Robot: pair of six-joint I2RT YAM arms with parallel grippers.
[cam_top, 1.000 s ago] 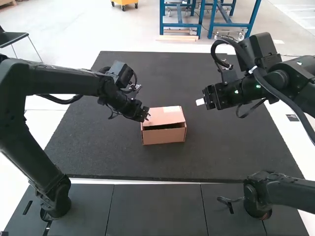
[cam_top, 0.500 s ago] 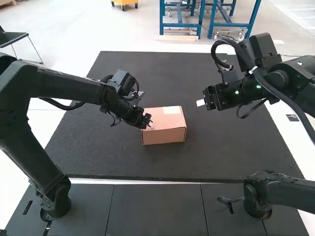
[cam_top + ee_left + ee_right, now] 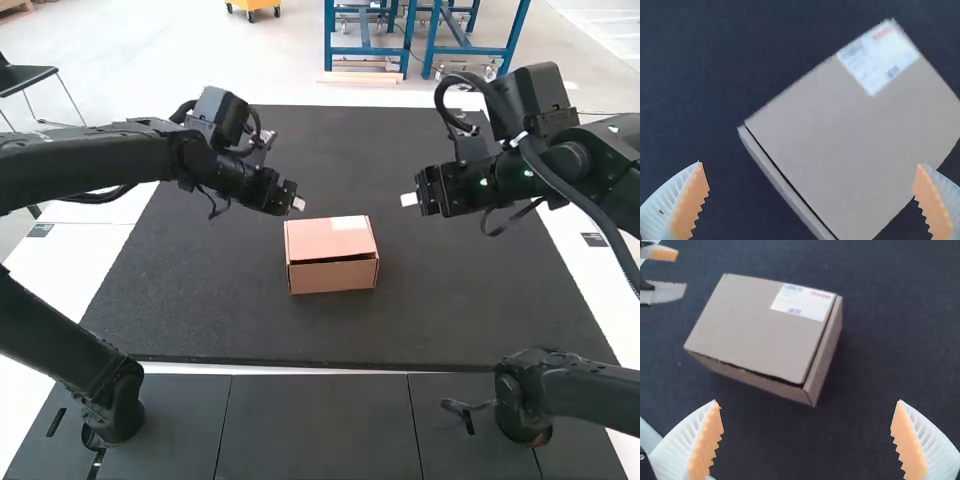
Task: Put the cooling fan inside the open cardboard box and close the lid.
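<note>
Overhead, the left gripper (image 3: 292, 201) hangs in the air just behind the left end of the cardboard box (image 3: 331, 254), clear of it. Its two white ribbed fingers (image 3: 682, 200) with orange pads are spread wide and hold nothing. In its wrist view the box top lies between and beyond them.

The right gripper (image 3: 408, 203) hovers off the box's right rear side, a little farther from it than the left one. It is also spread wide and empty. Its wrist view takes in the whole box, with the left gripper's fingers (image 3: 662, 290) just past the far corner.

The one box sits near the middle of a single black mat (image 3: 200, 290), which covers most of the worktop (image 3: 60, 265). Its long axis runs left to right across the worktop. The lid lies not quite shut, top face up, and its front flap is tucked down along the side nearest the arms' bases. What is inside is hidden. One white label (image 3: 349, 223) sits on the lid at the rear right corner. Neither of the two grippers touches the box.
</note>
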